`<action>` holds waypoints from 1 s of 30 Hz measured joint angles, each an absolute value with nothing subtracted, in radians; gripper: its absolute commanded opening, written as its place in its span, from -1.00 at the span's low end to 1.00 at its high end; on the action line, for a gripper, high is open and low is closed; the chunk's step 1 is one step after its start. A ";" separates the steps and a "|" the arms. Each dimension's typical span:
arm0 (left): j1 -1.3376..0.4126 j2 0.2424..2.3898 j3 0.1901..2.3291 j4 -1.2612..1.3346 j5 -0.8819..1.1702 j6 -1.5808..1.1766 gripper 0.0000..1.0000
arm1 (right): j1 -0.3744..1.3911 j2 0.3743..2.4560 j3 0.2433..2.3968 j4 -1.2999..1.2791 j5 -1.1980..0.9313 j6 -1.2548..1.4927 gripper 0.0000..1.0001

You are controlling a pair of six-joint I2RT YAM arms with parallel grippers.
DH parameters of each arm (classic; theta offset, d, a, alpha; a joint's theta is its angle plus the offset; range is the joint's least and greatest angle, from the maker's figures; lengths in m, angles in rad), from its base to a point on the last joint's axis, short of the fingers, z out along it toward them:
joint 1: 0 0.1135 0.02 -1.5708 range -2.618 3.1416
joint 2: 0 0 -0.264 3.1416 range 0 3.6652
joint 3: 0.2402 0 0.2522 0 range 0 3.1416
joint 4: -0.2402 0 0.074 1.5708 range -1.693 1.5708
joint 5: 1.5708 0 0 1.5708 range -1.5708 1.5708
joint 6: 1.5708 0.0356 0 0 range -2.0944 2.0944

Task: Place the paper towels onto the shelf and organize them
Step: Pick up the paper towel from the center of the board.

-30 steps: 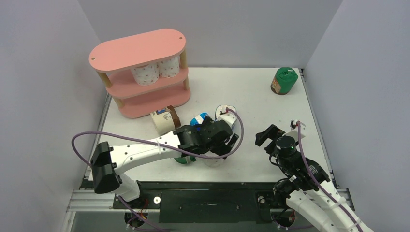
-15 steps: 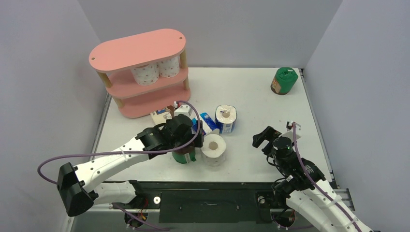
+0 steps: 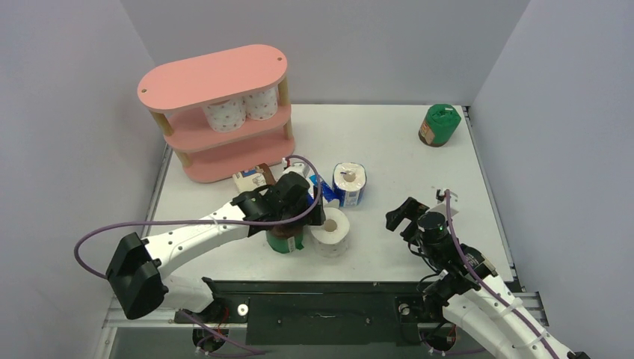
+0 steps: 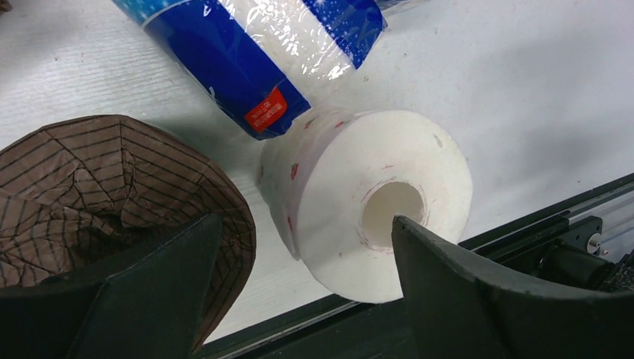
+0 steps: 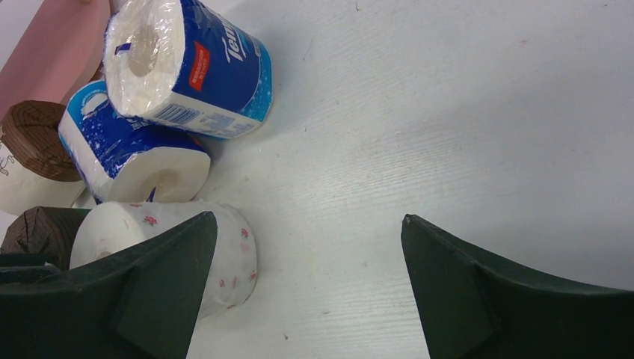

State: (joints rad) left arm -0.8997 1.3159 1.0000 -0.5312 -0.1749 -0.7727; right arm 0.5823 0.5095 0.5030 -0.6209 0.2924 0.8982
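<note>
The pink shelf (image 3: 217,78) stands at the back left, with two pink-dotted white paper towels (image 3: 224,114) on its middle board. In front of it lies a cluster of rolls: a beige one (image 3: 249,178), two blue-and-white ones (image 3: 349,183), a green one with a brown top (image 3: 284,241) and a dotted white one (image 3: 330,230). My left gripper (image 4: 305,219) hovers open over this cluster, with the white roll (image 4: 374,202) and the brown-topped roll (image 4: 112,179) under its jaws. My right gripper (image 5: 308,215) is open over bare table, to the right of the white roll (image 5: 224,254).
Another green roll (image 3: 438,125) stands alone at the far right corner of the table (image 3: 389,142). Grey walls close in the left, back and right sides. The table's black front rail (image 3: 321,288) runs just below the white roll.
My left arm swung left off the white roll, uncovering it, then came back a little to the right above the cluster. The right gripper has crept slightly left.
</note>
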 measured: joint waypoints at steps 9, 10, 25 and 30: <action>-0.901 1.388 1.037 -0.509 -0.150 -0.749 0.39 | 0.582 0.517 0.503 -0.604 0.286 0.898 0.77; -0.902 1.392 1.039 -0.507 -0.149 -0.747 0.40 | 0.582 0.519 0.503 -0.604 0.286 0.898 0.77; -0.923 1.365 1.110 -0.567 -0.218 -0.695 0.64 | 0.582 0.540 0.503 -0.598 0.286 0.882 0.77; -0.930 1.378 1.118 -0.571 -0.220 -0.691 0.59 | 0.582 0.547 0.503 -0.596 0.286 0.881 0.77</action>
